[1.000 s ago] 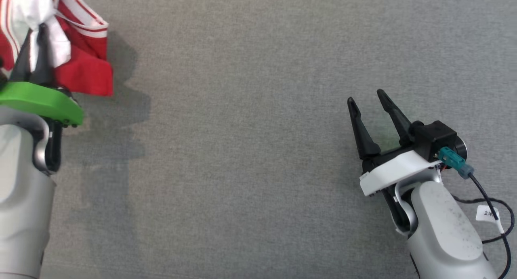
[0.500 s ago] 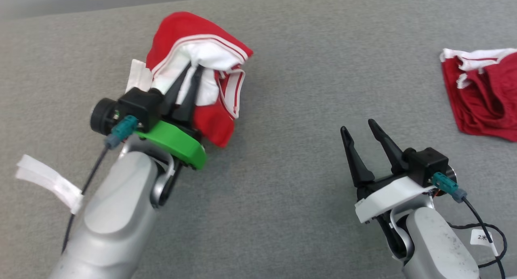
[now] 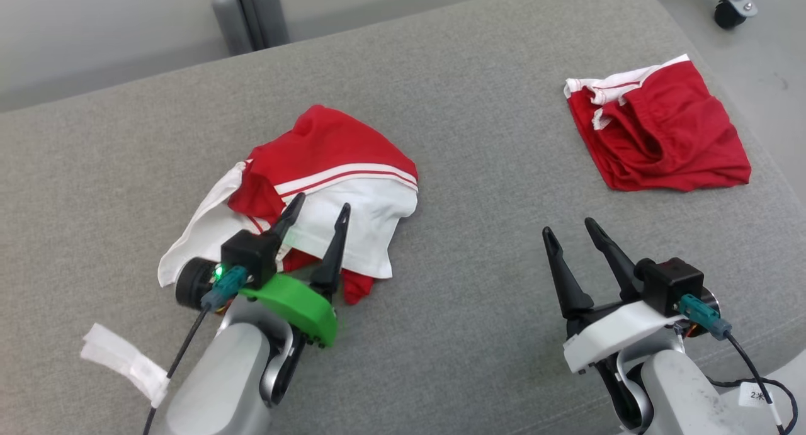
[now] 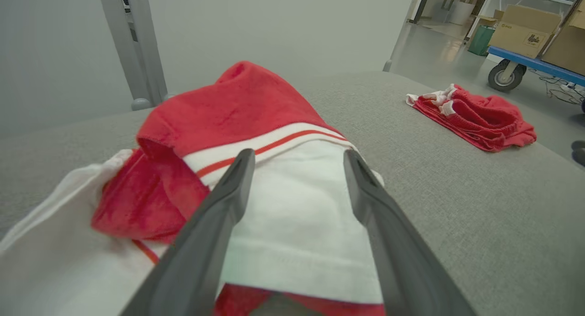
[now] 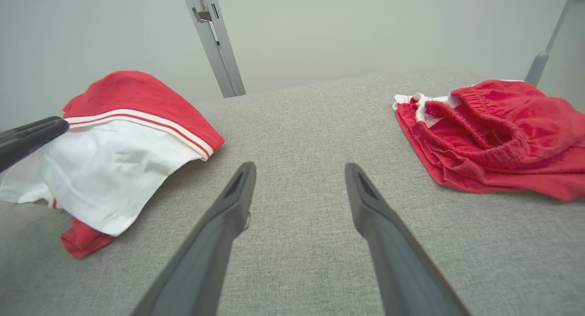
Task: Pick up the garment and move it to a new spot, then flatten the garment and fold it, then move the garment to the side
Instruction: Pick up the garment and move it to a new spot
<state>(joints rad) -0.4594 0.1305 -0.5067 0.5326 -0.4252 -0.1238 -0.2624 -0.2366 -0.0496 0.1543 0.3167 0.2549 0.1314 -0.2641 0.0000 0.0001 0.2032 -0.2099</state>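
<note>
The garment (image 3: 327, 177) lies in a crumpled heap on the grey desk (image 3: 478, 189), left of centre. Our left tool (image 3: 322, 203) is right at its near edge, its two dark fingers spread over the white panel and pinching nothing: released. Our right tool (image 3: 569, 227) hovers well apart to the right, also spread and empty.

We judge the garment light, soft and limp. It looks like a thin knit that will sag and bunch wherever it is lifted, with no stiffness to hold a shape. It has red panels, a white panel with a stitched hem, and a white band carrying thin red stripes. The hem and the striped band look like the firmest places to hold, so we would take two separated edge points, one per tool, to spread it flat. The desk's coarse woven cover may drag on the cloth. A pair of red shorts (image 3: 661, 139) with a gathered waistband lies far right.
</note>
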